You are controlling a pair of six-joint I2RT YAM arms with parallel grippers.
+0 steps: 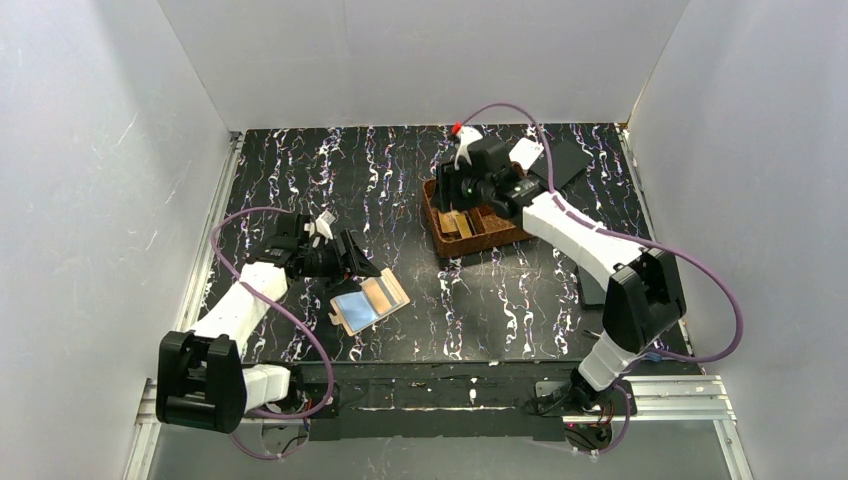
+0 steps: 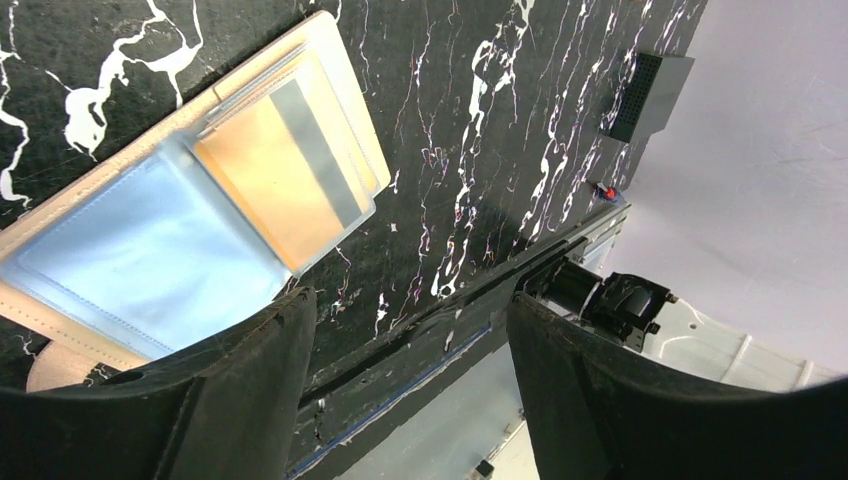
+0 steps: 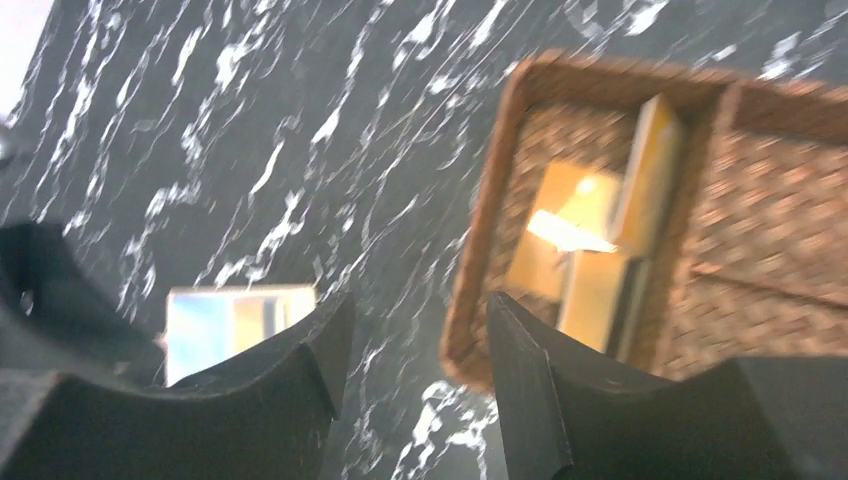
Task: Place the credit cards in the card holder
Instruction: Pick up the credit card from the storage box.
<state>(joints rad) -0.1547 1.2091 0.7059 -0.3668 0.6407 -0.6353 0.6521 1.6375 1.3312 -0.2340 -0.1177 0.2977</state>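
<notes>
Cards: thin yellow plastic cards (image 3: 560, 215), stiff, slippery; pinch the raised edge ahead of right gripper (image 3: 420, 300).
Jaws: right gripper and left gripper (image 2: 410, 300) both apart, empty.

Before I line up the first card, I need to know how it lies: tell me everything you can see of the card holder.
The card holder is a small tan bifold, opened flat on the black marbled table, set at a slant. One inner face is pale blue, the other orange with a grey stripe, under layered clear sleeves. It lies near the left end effector, whose open fingers hang beside its edge; only the table appears to touch it.
</notes>
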